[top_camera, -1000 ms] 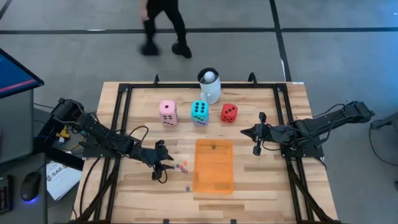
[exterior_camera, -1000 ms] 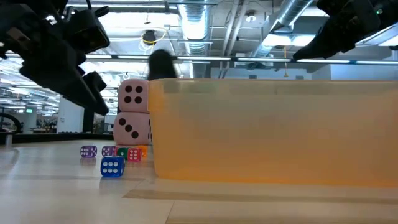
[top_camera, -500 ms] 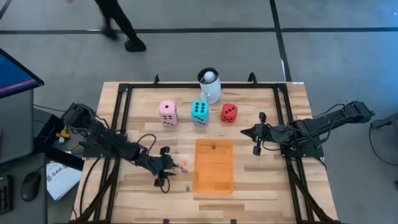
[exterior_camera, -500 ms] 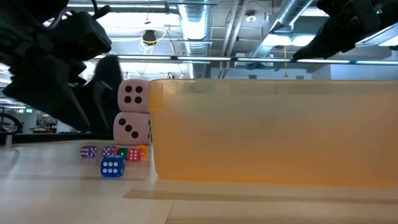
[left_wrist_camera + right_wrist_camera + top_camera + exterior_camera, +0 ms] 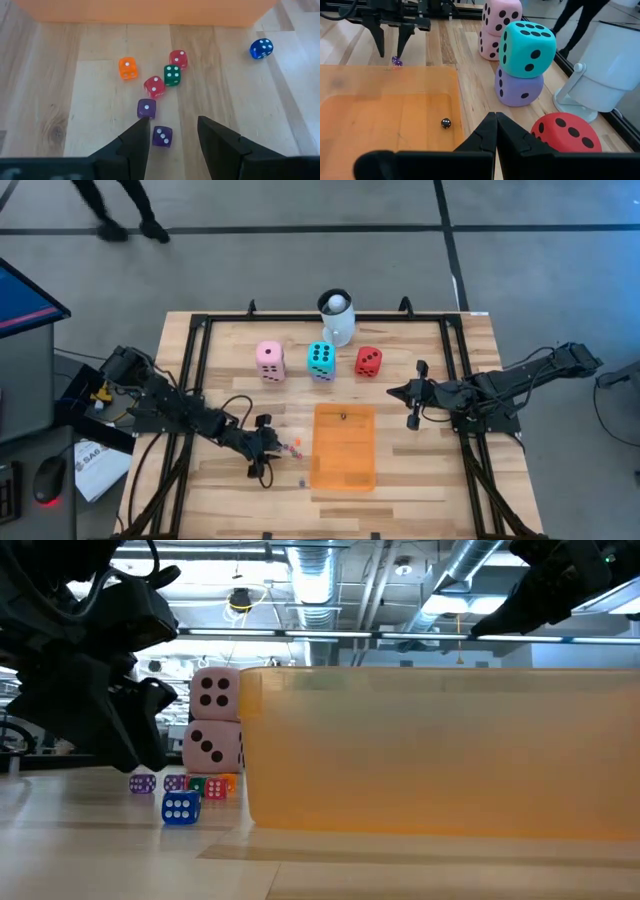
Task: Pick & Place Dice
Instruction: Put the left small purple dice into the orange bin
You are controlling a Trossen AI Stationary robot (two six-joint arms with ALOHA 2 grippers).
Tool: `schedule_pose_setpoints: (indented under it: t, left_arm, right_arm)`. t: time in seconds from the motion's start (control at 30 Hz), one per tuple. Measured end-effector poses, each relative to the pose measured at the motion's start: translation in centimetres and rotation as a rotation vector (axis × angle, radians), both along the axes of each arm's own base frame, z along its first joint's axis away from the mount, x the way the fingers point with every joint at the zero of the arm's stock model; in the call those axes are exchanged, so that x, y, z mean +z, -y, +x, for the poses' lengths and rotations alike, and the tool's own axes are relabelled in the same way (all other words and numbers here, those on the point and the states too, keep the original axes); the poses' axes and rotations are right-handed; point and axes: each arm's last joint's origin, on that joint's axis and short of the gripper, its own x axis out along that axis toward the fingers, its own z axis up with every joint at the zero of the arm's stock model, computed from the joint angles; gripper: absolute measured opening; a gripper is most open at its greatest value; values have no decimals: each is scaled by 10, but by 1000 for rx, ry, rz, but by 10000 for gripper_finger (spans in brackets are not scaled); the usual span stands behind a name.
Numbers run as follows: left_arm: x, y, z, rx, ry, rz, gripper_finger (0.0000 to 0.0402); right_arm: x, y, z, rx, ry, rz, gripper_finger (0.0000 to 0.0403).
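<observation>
Left gripper (image 5: 262, 450): lower left of centre in the high view, low over the table (image 5: 420, 490), fingers spread; in the left wrist view a small purple die (image 5: 162, 136) sits between the fingertips, not pinched.
Small dice: a loose cluster just right of that gripper – violet (image 5: 146, 108), red (image 5: 154, 86), orange (image 5: 128, 68), green (image 5: 172, 75), a second red (image 5: 178, 58); a blue die (image 5: 262, 48) lies apart, nearer the tray.
Pink dice (image 5: 270, 362): upper left of centre – two stacked.
Teal die (image 5: 320, 358): centre top, on a purple die (image 5: 519, 88).
Orange tray (image 5: 343, 472): centre of the high view, see-through walls; it holds one tiny black die (image 5: 446, 123).
White lamp (image 5: 337, 318): top centre, a bulb in it.
Red die (image 5: 368, 361): right of the teal one.
Right gripper (image 5: 414, 420): right of the tray, above the table, fingers pressed together on nothing.
</observation>
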Motion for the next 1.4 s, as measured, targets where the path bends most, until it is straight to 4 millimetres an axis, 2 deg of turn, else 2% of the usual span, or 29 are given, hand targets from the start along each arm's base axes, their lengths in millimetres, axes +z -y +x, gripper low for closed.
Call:
schedule_pose_setpoints:
  t: [0.6,0.97,1.2,1.4]
  left_arm:
    - [-5,-3,-3,51,-2,1,154]
    - [-19,0,3,62,-3,7,154]
    - [-16,0,2,67,-4,-20,154]
    - [-16,0,2,58,-15,-26,134]
  right_arm:
    - [0,0,0,0,0,0,0]
    - [0,0,0,0,0,0,0]
    - [0,0,0,0,0,0,0]
    - [0,0,0,0,0,0,0]
